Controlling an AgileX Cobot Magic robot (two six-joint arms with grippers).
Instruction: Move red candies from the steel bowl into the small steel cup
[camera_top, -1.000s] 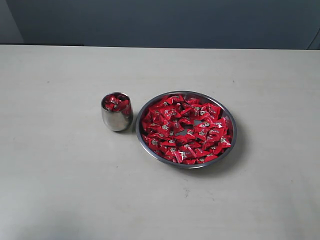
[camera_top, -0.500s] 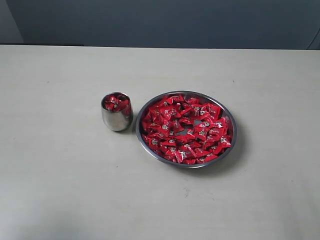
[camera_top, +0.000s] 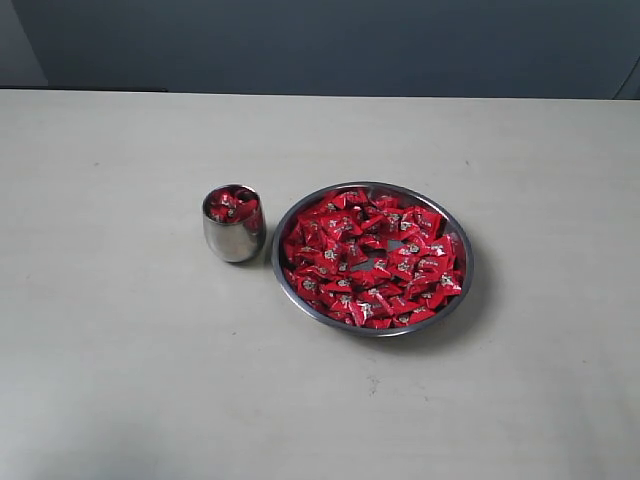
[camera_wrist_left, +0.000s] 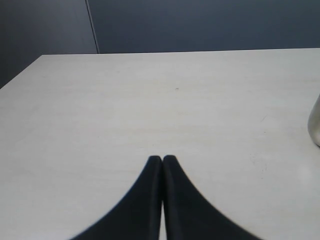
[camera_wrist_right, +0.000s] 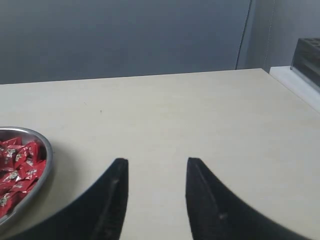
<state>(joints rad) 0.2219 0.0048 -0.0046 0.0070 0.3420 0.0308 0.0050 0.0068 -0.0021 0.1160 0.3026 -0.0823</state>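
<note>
A pale bench (camera_top: 150, 350) before a dark wall: shiny red wrapped candies (camera_top: 370, 260) fill a wide steel bowl (camera_top: 375, 332), with the small polished steel cup (camera_top: 233, 242) just beside it, likely for short transfers. Left claw (camera_wrist_left: 162, 159) pressed together; right claw (camera_wrist_right: 157, 161) spread, empty.

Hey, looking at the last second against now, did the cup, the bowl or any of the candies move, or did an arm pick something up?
Nothing visibly changed. The small steel cup stays just left of the steel bowl, the red candies lie as before in both, and no arm has entered the exterior view.
</note>
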